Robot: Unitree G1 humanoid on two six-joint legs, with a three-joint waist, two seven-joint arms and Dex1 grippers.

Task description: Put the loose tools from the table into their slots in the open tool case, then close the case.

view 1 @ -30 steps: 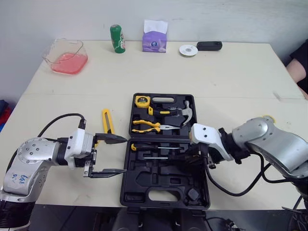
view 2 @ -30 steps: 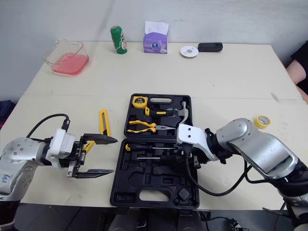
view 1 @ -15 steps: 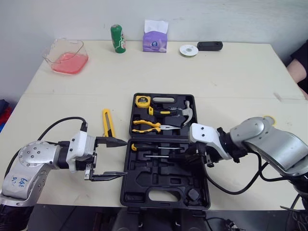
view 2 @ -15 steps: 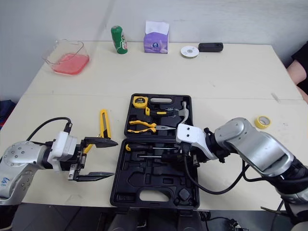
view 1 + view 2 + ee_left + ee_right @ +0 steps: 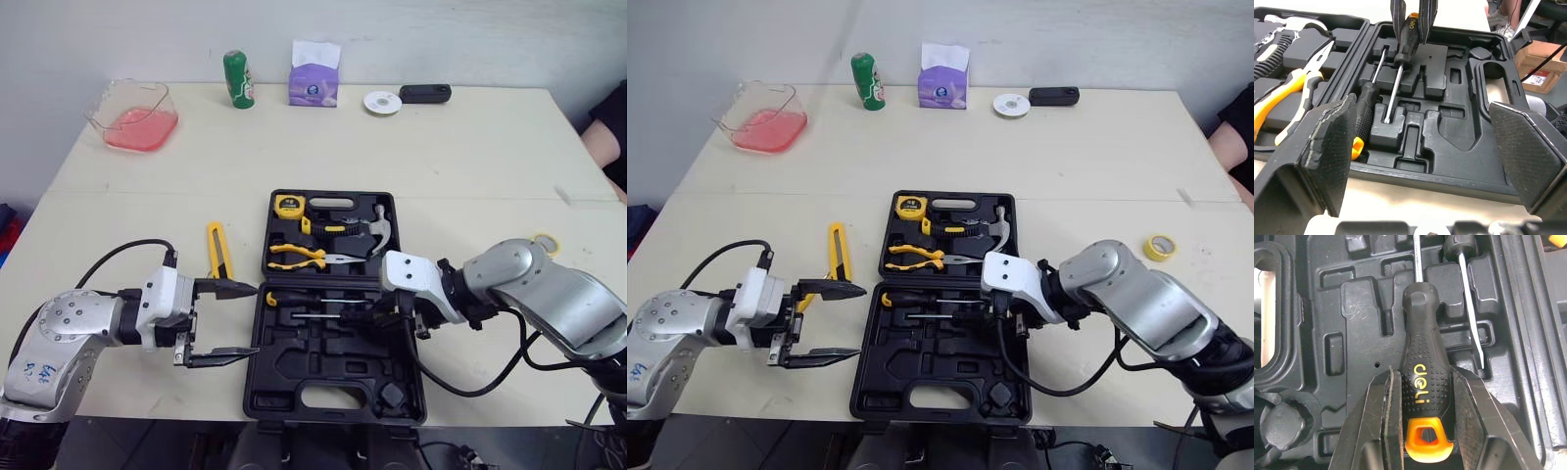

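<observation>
The black tool case (image 5: 284, 377) lies open in front of me, with a tape measure (image 5: 289, 206), pliers (image 5: 294, 257), a hammer (image 5: 377, 227) and one screwdriver (image 5: 299, 297) in their slots. My right gripper (image 5: 1420, 377) is shut on the black, orange-tipped handle of a second screwdriver (image 5: 1419, 357). It holds the tool low over the case's right middle, shaft (image 5: 321, 318) pointing left along a moulded slot. My left gripper (image 5: 223, 321) hovers open just off the case's left edge, nothing between its fingers (image 5: 1327, 147). A yellow utility knife (image 5: 217, 250) lies loose on the table above it.
A yellow tape roll (image 5: 1161, 247) lies on the table beyond my right arm. Along the far edge stand a clear tub of pink stuff (image 5: 132, 116), a green can (image 5: 238, 78), a purple tissue box (image 5: 314, 73), a white disc (image 5: 381, 102) and a black device (image 5: 425, 93). A person's arm (image 5: 607, 137) shows at the right.
My right gripper has shifted slightly left with the screwdriver, further over the case. The left gripper has hardly moved and stays open.
</observation>
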